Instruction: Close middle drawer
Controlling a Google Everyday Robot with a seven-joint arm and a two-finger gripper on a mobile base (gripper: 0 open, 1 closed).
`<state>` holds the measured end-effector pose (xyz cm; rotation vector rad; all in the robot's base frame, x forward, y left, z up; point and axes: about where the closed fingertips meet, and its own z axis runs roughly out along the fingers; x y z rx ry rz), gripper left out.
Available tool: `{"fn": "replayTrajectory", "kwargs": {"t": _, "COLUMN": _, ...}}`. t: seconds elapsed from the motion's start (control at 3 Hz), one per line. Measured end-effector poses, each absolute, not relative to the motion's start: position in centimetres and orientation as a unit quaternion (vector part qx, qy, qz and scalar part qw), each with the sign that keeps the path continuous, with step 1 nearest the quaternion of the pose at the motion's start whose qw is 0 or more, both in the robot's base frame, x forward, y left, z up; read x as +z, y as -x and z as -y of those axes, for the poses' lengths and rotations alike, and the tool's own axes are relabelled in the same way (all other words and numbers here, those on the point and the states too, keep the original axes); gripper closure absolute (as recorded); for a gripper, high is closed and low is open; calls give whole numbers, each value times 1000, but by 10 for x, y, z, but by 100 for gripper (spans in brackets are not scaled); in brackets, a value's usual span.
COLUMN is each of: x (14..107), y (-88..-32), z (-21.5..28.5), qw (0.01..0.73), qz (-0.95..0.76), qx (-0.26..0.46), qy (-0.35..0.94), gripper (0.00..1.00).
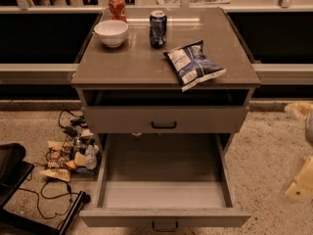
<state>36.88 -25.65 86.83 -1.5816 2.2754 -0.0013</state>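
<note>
The middle drawer [164, 195] of the grey-brown cabinet is pulled far out toward me. Its inside is bare, and its small dark bar handle [165, 225] sits at the centre of its front, at the bottom edge of the view. The top drawer [164, 119] above it stands a little way out, with a dark gap under the cabinet top. My gripper [299, 184] is a blurred cream shape at the far right edge. It is level with the open drawer, off to its right and not touching it.
On the cabinet top [122, 62] stand a white bowl [111, 32], a red can [117, 8], a dark can [158, 28] and a blue chip bag [193, 64]. Snack packets and cables [68, 155] lie on the floor at the left, next to a black object [12, 173].
</note>
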Motion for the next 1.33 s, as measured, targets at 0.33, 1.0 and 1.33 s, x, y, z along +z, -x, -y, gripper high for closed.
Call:
{"fn": "replayTrajectory", "kwargs": {"t": 0.33, "x": 798, "y": -351, "z": 270, "qw": 165, "qz": -817, "qx": 7, "qy": 552, "gripper": 19}}
{"fn": "replayTrajectory", "kwargs": {"t": 1.0, "x": 675, "y": -319, "z": 275, "qw": 136, "qz": -833, "qx": 26, "qy": 535, "gripper": 66}}
{"fn": "replayTrajectory", "kwargs": {"t": 1.33, "x": 634, "y": -303, "z": 271, "qw": 130, "qz": -847, "qx": 41, "qy": 514, "gripper": 89}}
